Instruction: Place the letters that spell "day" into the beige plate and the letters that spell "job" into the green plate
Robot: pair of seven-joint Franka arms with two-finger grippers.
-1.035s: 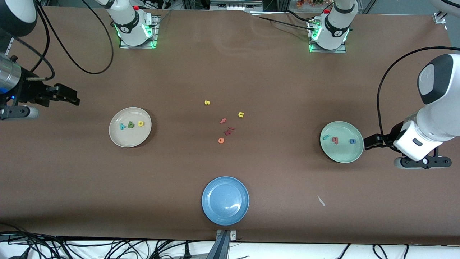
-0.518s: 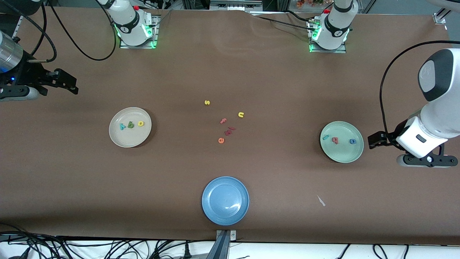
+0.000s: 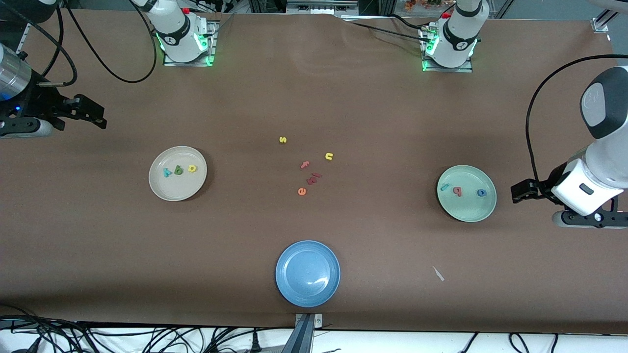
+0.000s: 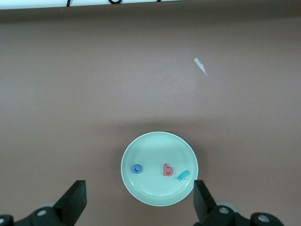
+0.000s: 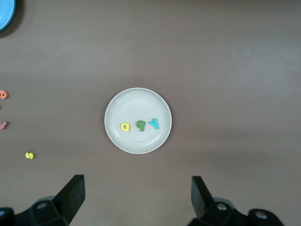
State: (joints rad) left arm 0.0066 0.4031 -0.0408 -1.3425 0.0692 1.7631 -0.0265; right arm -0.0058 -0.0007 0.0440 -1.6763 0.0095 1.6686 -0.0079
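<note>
1. Both arms have pulled outward since the earlier frame: the left claw [image 3: 516, 192] now sits at the right edge of the front frame, clear of the green plate [image 3: 466, 212], and the right claw [image 3: 100, 117] is at the upper left, well apart from the beige plate [image 3: 162, 189].
2. Left claw: fingers [image 4: 75, 200] spread wide, holding nothing, over bare counter [image 3: 314, 88] just beside the green plate.
3. Right claw: fingers [image 5: 73, 190] equally wide, holding nothing.
4. Beige plate, left of centre, holds a teal "y" [image 3: 167, 172], dark green "d" [image 3: 178, 170] and yellow "a" [image 3: 192, 168] in a row.
5. Green plate, right of centre, holds a teal "j" [image 3: 444, 187], pinkish-red "b" [image 3: 457, 191] and blue "o" [image 3: 482, 192].
6. Mid-frame lie a yellow "s" [image 3: 282, 139], yellow "n" [image 3: 328, 156], pink "f" [image 3: 305, 164], orange "e" [image 3: 301, 191] and two small reddish letters [image 3: 313, 178].
7. Lower centre: a blue plate [image 3: 287, 289].
</note>
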